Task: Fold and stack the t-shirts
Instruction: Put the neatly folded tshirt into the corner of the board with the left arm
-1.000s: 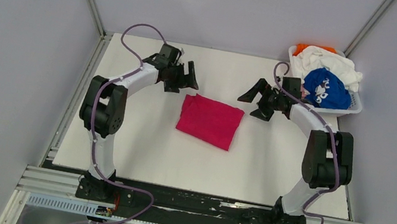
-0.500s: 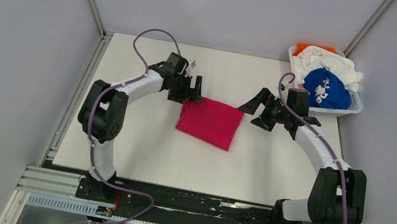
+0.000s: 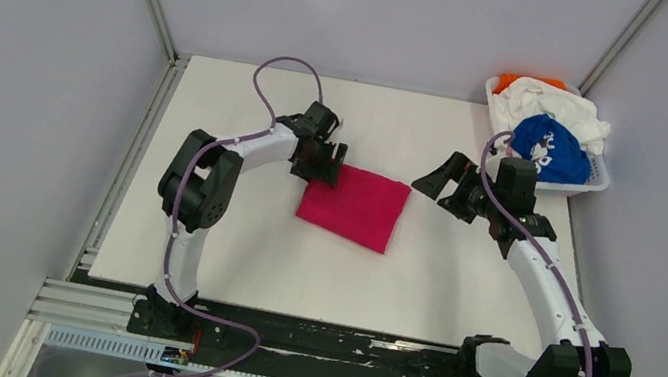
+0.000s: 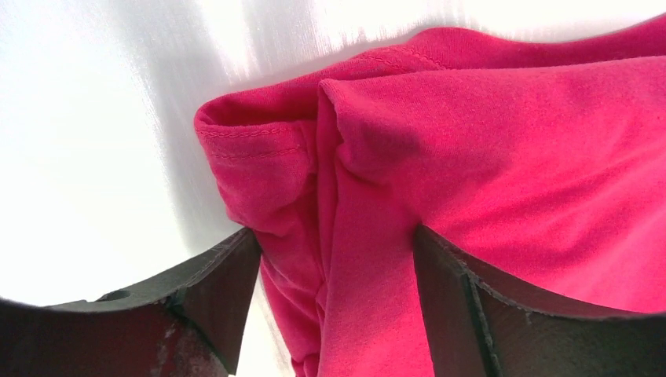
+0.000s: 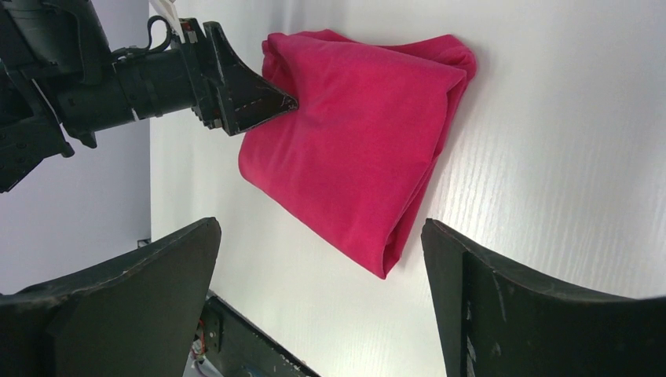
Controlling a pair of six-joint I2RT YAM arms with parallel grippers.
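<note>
The magenta-pink t-shirt (image 3: 357, 207) lies folded into a flat rectangle on the white table. It also shows in the left wrist view (image 4: 487, 141) and the right wrist view (image 5: 353, 141). My left gripper (image 3: 322, 172) is at the shirt's far left corner, its jaws apart with the bunched cloth edge between them (image 4: 330, 259). My right gripper (image 3: 438, 180) is open and empty (image 5: 320, 236), hovering just right of the shirt and facing it. The blue t-shirt (image 3: 549, 150), white t-shirt (image 3: 565, 109) and orange t-shirt (image 3: 519, 79) lie crumpled in the basket.
A white slotted basket (image 3: 598, 180) stands at the table's far right corner, close behind my right arm. Grey walls close in the table on the left, back and right. The black mounting rail (image 3: 306, 336) runs along the near edge.
</note>
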